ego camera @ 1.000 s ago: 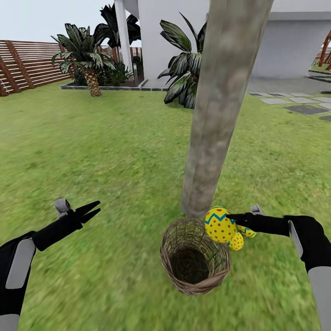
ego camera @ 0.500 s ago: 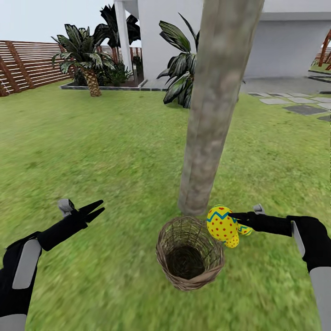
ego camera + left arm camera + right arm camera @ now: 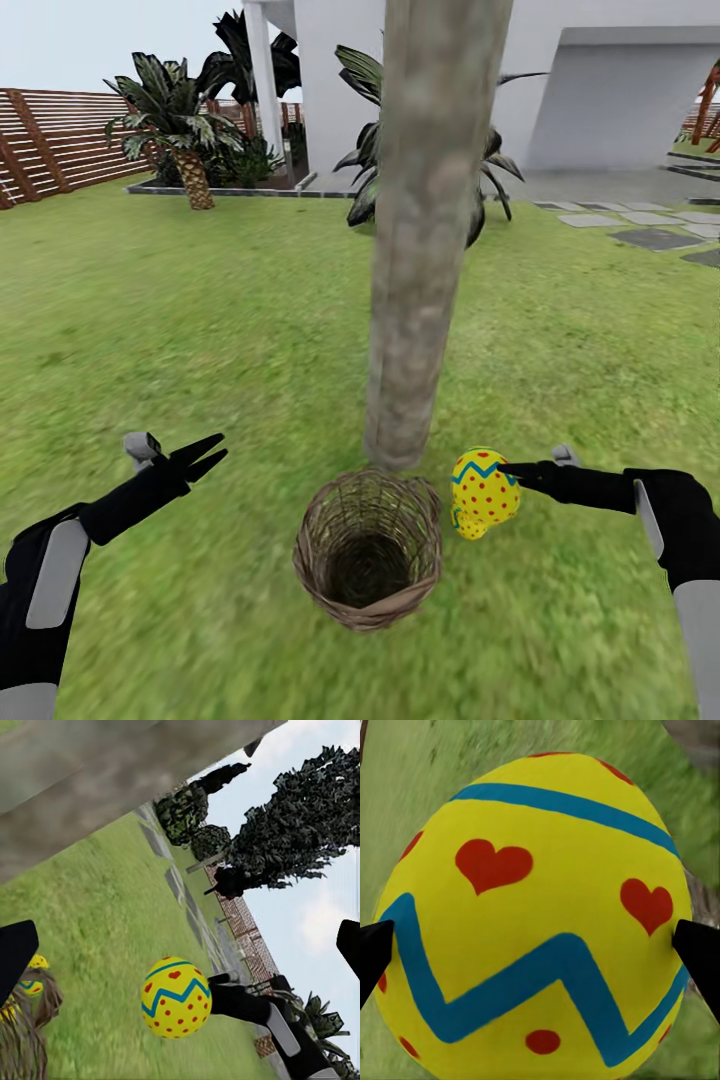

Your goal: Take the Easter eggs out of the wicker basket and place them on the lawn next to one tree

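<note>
View has swung right over the last second, so trunk (image 3: 425,230) and basket (image 3: 368,548) sit further left in frame; right gripper (image 3: 506,470) stays closed on an egg (image 3: 482,491), just right of the basket near the tree foot; left gripper (image 3: 205,456) wide open, empty; basket looks empty, so release likely comes next.

Flat, even daylight sits over the whole yard, with no sun glare anywhere. The grass (image 3: 200,300) is bright and mottled yet carries almost no cast shadows; only the inside of the basket (image 3: 368,548) goes dark. The sky is pale and washed out. The trunk (image 3: 425,230) looks soft and smeared, and the grass near the bottom of the head view is blurred. In the right wrist view the egg (image 3: 536,915) is sharp while the ground behind it is hazy.
</note>
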